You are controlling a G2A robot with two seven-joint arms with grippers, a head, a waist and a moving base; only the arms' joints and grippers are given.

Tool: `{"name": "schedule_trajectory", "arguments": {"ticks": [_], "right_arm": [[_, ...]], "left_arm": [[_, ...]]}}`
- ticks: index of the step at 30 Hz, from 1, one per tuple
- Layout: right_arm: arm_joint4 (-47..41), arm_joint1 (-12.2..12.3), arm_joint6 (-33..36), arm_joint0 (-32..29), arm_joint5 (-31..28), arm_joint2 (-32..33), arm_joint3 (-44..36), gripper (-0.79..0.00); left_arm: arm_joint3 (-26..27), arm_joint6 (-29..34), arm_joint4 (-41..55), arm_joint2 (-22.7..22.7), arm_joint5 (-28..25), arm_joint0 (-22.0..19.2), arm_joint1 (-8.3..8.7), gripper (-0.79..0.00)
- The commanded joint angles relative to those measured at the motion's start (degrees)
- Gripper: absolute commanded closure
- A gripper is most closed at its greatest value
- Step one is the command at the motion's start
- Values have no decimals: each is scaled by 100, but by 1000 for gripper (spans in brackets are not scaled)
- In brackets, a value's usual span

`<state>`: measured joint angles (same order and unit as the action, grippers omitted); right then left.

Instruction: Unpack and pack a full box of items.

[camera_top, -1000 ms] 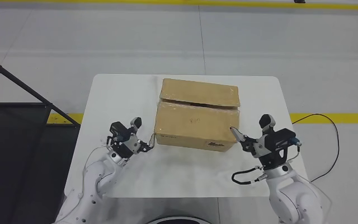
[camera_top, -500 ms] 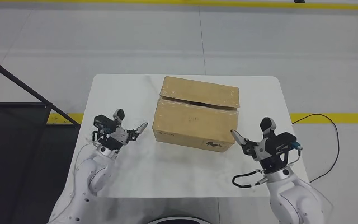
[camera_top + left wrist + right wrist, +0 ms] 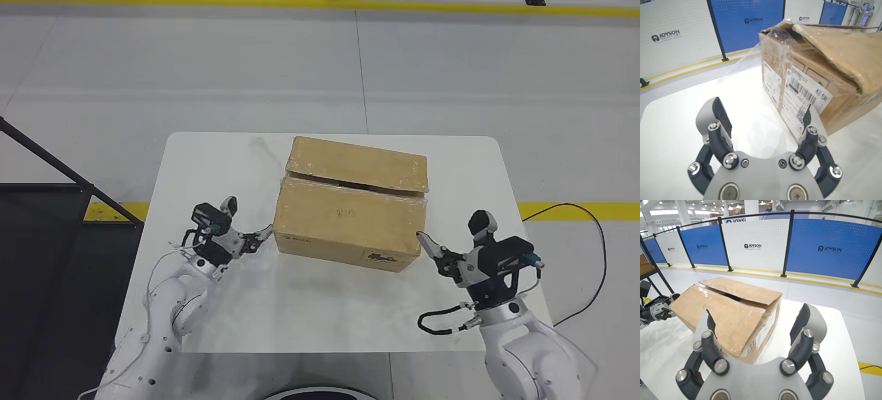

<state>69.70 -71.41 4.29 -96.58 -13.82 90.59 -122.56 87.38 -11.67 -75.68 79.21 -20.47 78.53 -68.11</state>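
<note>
At the left of the white table (image 3: 200, 165), the left gripper (image 3: 250, 222) hangs with its claw spread wide and empty, just beside the labelled left end of the cardboard box (image 3: 350, 215). The box sits mid-table, its top flaps (image 3: 742, 292) down, with a dark slit between them and loose clear tape (image 3: 745, 62) trailing. At the right, the right gripper (image 3: 448, 228) is likewise released at the box's near right corner. Opening appears to be the step in hand: steady one end, slip a finger under the ragged seam, and lift slowly so the box does not slide.
</note>
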Motion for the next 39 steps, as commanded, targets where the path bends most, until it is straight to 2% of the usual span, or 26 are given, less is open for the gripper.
{"name": "schedule_trajectory", "arguments": {"ticks": [1, 5, 9, 12, 18, 20, 27, 33, 39], "right_arm": [[-22, 2, 7, 9, -2, 10, 24, -785], [-54, 8, 8, 24, -32, 19, 59, -785], [-62, 14, 18, 44, -73, 22, 78, -785], [-68, 17, 18, 50, -77, 25, 86, -785], [-72, 26, -19, 1, -102, 65, 104, -785], [-83, 30, -32, -25, -120, 80, 109, -785], [-89, 39, -36, -24, -144, 86, 108, -785], [-112, 45, -101, -111, -132, 134, 134, -785], [-133, 52, -141, -195, -147, 178, 125, -785]], "left_arm": [[-41, -58, -13, -31, -235, -20, 9, -785], [-102, -160, 18, -23, -571, -18, 29, -785], [-104, -208, 89, -61, -655, -16, 27, -785], [-94, -287, 146, -89, -314, -10, 1, -785], [-188, -214, 393, 76, -51, -35, -2, -785], [-217, -98, 527, 134, 240, -66, -16, -785], [-322, 21, 556, -309, 901, -308, -137, -785], [-485, -25, 577, -586, 819, -452, -197, -785], [-571, -155, 838, -606, 371, -457, -207, -785]]}}
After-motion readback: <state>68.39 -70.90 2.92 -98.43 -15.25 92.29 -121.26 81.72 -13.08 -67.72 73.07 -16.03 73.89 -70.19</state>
